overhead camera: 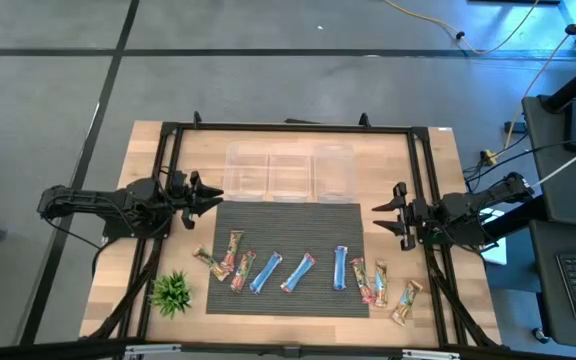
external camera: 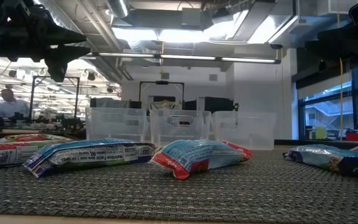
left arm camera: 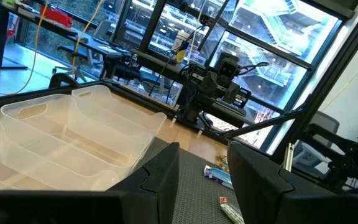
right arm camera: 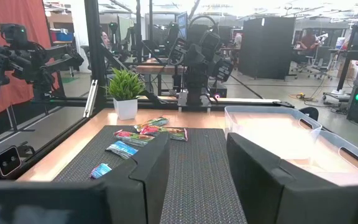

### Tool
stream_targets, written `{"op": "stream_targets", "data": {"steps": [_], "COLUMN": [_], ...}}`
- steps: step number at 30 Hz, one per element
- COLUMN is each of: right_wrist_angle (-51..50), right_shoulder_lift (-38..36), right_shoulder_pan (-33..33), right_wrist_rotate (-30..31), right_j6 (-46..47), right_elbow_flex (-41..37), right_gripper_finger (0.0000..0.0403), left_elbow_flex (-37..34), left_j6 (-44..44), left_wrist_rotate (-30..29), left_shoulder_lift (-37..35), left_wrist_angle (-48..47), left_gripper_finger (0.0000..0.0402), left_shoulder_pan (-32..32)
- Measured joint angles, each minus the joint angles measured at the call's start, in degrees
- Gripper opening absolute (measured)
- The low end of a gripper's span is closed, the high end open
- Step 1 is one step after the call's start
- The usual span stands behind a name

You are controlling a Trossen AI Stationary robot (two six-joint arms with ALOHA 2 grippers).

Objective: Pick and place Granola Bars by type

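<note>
Shiny blue, red-multicoloured and tan granola bars [overhead camera: 298, 272] across dark ribbed mat [overhead camera: 288, 225].

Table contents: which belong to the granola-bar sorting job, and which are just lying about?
Job:
- granola bars, in a loose row, most on the dark mat, some on the wood beside it
- three clear bins, seemingly empty
- left gripper and right gripper, fingers apart, holding nothing

Lying about:
- small green plant

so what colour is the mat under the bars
Dark grey with fine ribbed stripes; the mat shows best in the high view, bars lying along its near edge.
</note>
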Motion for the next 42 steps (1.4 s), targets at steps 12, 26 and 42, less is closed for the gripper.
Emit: {"op": "stream_targets", "data": {"steps": [12, 26, 42], "right_wrist_angle": [0.4, 2.5, 10.7], "right_shoulder_lift": [0.0, 0.0, 0.0], "right_shoulder_pan": [0.0, 0.0, 0.0], "right_wrist_rotate": [0.7, 6.6, 14.4], "right_j6": [-5.2, -39.9, -26.8], "right_elbow_flex": [0.0, 0.0, 0.0], "right_gripper_finger": [0.0163, 0.0163, 0.0163], "left_elbow_flex": [0.0, 0.0, 0.0], "left_j6": [0.0, 0.0, 0.0], "left_wrist_rotate": [0.0, 0.0, 0.0], "left_shoulder_lift": [0.0, 0.0, 0.0], "left_wrist_angle": [0.0, 0.0, 0.0], "left_gripper_finger": [0.013, 0.013, 0.013], "left_shoulder_pan": [0.0, 0.0, 0.0]}}
